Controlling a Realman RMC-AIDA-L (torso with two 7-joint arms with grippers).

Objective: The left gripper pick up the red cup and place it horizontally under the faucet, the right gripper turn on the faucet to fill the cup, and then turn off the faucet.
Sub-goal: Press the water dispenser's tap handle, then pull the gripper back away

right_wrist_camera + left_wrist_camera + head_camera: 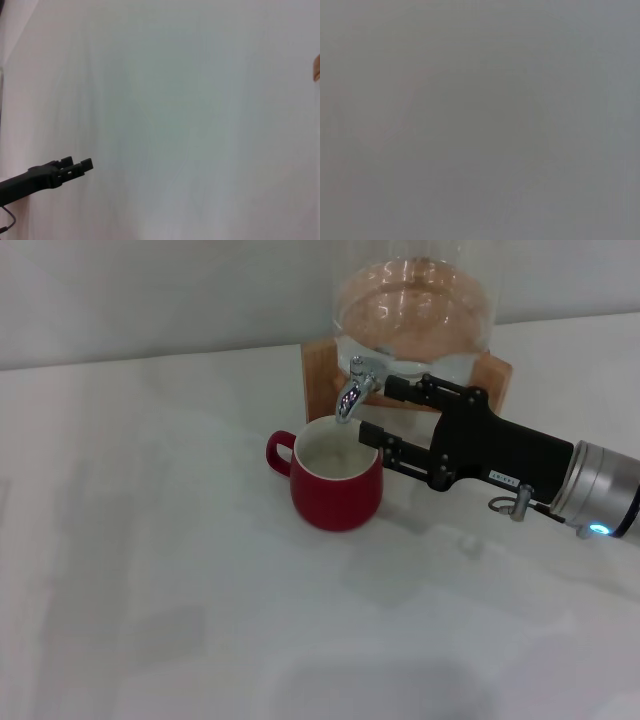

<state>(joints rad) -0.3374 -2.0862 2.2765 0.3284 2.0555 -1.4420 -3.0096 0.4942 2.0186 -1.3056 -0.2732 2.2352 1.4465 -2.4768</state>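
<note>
The red cup stands upright on the white table, its loop handle pointing left and its mouth directly below the spout of the silver faucet. My right gripper reaches in from the right and is open. Its upper finger is beside the faucet's lever and its lower finger is just over the cup's right rim. It holds nothing. A black claw, which looks like my left gripper, shows far off over the table in the right wrist view. The left wrist view shows only blank grey.
The faucet sits on a clear glass jar holding water, set on a wooden stand at the back of the table. An edge of the stand shows in the right wrist view.
</note>
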